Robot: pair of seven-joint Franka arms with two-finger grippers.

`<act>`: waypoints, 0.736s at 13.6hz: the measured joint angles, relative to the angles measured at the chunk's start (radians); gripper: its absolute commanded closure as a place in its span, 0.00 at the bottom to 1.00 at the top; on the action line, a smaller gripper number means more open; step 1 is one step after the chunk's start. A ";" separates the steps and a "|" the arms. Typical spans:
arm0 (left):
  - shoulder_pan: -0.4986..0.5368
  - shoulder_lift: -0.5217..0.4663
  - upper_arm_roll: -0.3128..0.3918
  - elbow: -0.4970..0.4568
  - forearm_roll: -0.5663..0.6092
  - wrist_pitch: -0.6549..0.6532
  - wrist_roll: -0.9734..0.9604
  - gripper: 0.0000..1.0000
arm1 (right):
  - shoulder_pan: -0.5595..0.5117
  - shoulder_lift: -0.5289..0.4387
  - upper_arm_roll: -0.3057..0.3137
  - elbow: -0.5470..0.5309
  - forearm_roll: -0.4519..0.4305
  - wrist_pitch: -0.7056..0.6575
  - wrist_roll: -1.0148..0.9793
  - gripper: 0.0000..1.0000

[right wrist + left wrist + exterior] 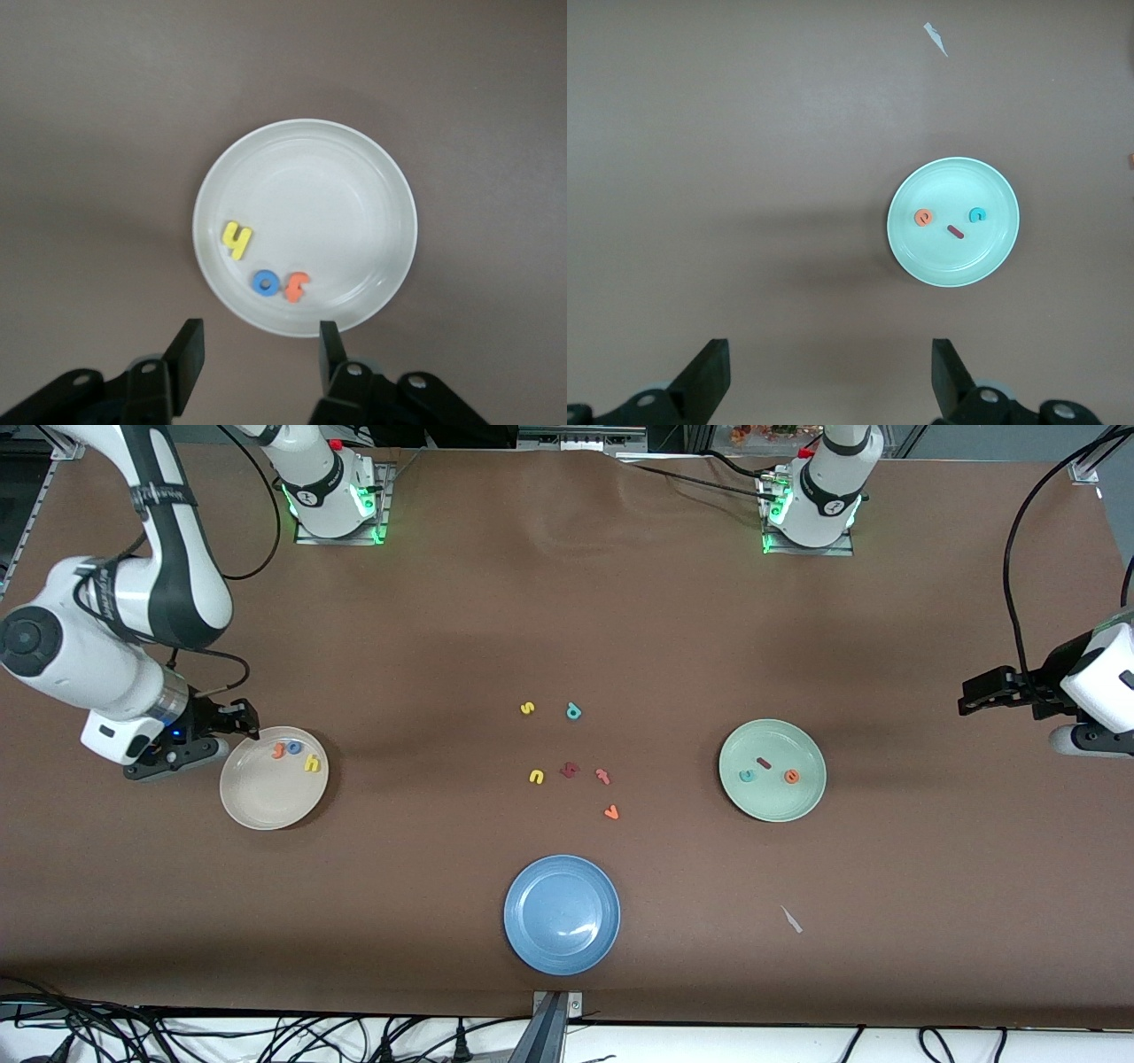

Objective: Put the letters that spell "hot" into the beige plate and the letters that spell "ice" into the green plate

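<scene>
The right gripper [239,731] hangs just beside the beige plate [266,802], at the rim toward the right arm's end of the table, its fingers parted with nothing between them; the right wrist view shows the two fingertips [188,343] standing apart over the plate's edge. In the plate lie the three letters that spell "hot", bunched close to that same rim: the orange "t" [278,750], the blue "o" [293,747] touching or nearly touching it, and the yellow "h" [312,763] just beside them. The rest of the plate is bare. The left gripper [967,698] waits well apart at the left arm's end of the table, its jaws wide and empty, as the left wrist view confirms [824,376]. The green plate [772,802] sits between that gripper and the loose letters mid-table, and holds the teal "c" [748,774], the dark red "i" [764,763] and the orange "e" [791,776], each lying apart from the others. By the look of it both sets of letters are already sorted, so the only move left for the right gripper is up and away from the plate, toward its own base, without dragging the rim. The stray letters [571,771] and the blue plate [562,914] play no part.
</scene>
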 measured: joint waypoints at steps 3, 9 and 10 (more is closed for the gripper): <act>-0.001 0.001 0.000 0.000 0.000 0.004 0.000 0.00 | 0.001 -0.074 0.017 0.064 0.000 -0.151 0.045 0.37; -0.001 0.013 0.000 -0.003 0.000 0.033 0.000 0.01 | 0.000 -0.201 0.043 0.225 0.000 -0.435 0.087 0.37; -0.001 0.017 0.000 -0.003 0.000 0.037 0.000 0.01 | 0.001 -0.208 0.060 0.238 0.000 -0.451 0.102 0.36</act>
